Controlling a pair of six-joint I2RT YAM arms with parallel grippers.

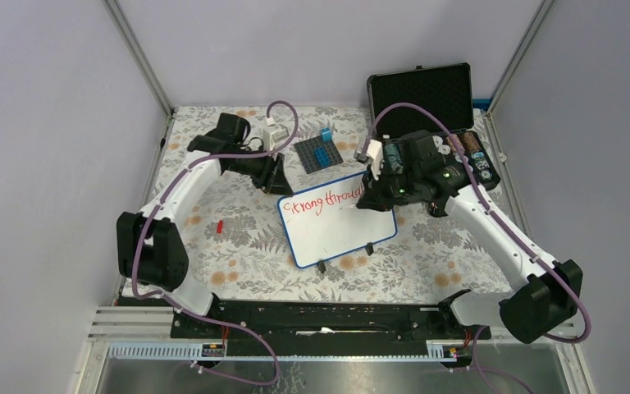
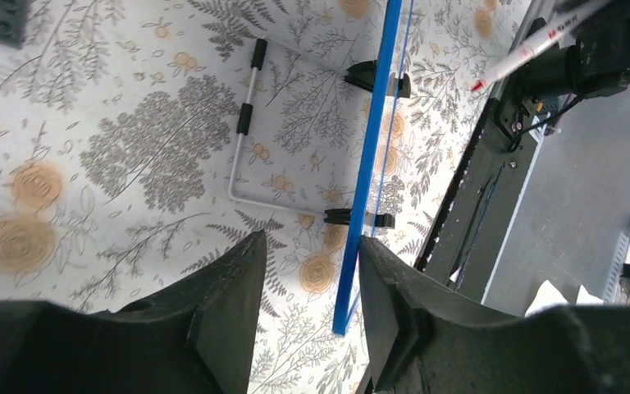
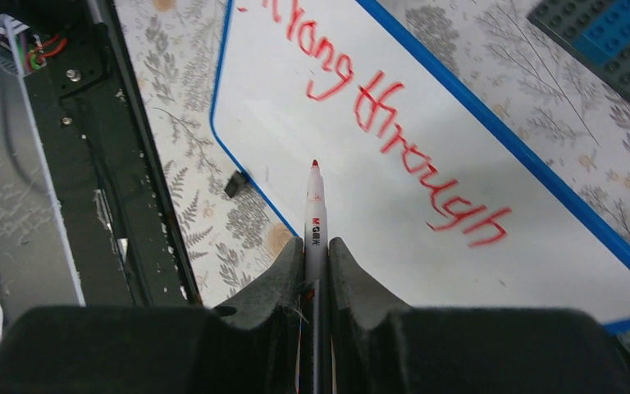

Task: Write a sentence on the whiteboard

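The whiteboard (image 1: 340, 230), white with a thin blue rim, lies tilted mid-table and carries red writing, "Strong through" (image 3: 394, 123). My right gripper (image 3: 316, 246) is shut on a white marker with a red tip (image 3: 315, 201); it also shows in the left wrist view (image 2: 525, 51). The tip hangs over bare board below the writing, well clear of the surface. My left gripper (image 2: 308, 246) is open at the board's far-left corner. The blue rim (image 2: 369, 172), seen edge-on, ends between its jaws, close to the right finger. In the top view the left gripper (image 1: 276, 179) and the right gripper (image 1: 375, 195) flank the board's top edge.
An open black foam-lined case (image 1: 421, 92) stands at the back right. A grey plate with blue bricks (image 1: 318, 153) lies behind the board. A small red piece (image 1: 221, 226) lies on the left. A wire stand (image 2: 243, 123) and black feet (image 2: 353, 217) sit under the board.
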